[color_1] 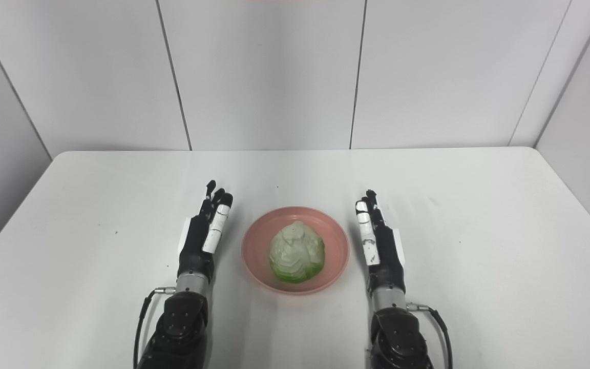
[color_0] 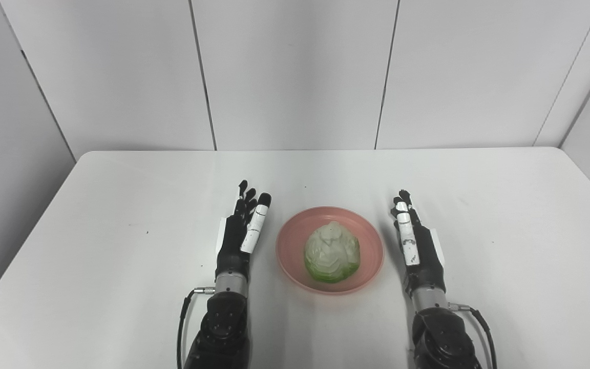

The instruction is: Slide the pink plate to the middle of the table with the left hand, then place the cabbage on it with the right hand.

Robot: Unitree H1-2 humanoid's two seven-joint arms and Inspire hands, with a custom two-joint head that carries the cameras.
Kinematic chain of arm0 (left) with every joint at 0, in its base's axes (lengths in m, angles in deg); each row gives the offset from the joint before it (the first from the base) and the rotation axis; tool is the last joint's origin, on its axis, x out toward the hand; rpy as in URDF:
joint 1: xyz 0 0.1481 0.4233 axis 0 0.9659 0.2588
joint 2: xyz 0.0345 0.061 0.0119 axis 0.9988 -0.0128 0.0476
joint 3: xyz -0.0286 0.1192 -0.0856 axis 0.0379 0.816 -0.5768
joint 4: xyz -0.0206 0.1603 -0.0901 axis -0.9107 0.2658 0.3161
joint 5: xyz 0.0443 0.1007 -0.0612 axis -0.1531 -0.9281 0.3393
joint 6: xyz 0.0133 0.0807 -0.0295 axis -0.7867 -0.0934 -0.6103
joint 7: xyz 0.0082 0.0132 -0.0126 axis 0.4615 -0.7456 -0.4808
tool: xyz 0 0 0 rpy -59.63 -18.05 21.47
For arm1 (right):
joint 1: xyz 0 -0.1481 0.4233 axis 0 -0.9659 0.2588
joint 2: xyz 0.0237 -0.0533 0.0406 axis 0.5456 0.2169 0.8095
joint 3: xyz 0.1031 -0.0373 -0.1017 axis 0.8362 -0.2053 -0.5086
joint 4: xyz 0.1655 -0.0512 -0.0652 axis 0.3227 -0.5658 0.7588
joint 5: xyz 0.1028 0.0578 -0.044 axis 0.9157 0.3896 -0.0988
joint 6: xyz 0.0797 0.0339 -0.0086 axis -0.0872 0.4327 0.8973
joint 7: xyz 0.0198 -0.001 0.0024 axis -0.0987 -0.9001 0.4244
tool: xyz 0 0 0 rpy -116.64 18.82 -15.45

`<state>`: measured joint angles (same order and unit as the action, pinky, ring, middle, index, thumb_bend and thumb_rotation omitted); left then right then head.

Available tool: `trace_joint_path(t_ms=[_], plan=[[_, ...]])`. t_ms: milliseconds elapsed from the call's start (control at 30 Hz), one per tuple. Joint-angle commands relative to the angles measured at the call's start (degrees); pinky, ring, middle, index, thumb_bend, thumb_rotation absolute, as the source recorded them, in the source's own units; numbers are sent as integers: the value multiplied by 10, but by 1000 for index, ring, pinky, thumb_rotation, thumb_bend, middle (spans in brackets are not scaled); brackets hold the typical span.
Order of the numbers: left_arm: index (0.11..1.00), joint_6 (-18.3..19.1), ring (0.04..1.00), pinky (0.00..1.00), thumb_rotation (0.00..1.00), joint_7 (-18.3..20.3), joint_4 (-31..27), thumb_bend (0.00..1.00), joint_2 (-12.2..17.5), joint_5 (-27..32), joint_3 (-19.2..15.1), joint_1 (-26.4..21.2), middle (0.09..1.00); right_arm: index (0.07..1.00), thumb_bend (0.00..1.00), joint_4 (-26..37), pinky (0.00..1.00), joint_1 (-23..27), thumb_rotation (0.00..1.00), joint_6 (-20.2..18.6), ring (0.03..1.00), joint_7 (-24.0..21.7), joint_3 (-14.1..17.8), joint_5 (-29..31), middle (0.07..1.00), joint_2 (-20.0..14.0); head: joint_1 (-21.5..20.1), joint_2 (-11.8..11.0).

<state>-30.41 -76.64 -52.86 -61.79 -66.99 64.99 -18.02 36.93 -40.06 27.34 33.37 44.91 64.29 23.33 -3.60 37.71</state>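
Pink plate (color_0: 290, 259): mid-table, between both hands.
Cabbage (color_0: 332, 252): sits on the plate, centred, tip pointing away.
Left hand (color_0: 241, 233): fingers straight, empty, just left of the rim.
Right hand (color_0: 415, 241): fingers straight, empty, equally near.
Judgement: task looks complete.

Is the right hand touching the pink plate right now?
Apart. In the left eye view, a strip of bare white table shows between the right hand and the rim of the pink plate. The cabbage sits on the plate.
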Motion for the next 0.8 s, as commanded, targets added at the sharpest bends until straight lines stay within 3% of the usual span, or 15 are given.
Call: trace_joint_path(t_ms=[0, 767], plan=[[997, 5, 953, 942, 887, 6, -9, 826, 0, 3, 1, -8, 964, 968, 812, 6, 997, 8, 1000, -2, 955, 2, 2, 6, 956, 0, 1, 0], [1000, 9, 977, 1000, 870, 15, -15, 834, 5, 24, 1, -3, 978, 971, 829, 6, 1000, 3, 1000, -1, 965, 8, -7, -1, 961, -7, -1, 2]])
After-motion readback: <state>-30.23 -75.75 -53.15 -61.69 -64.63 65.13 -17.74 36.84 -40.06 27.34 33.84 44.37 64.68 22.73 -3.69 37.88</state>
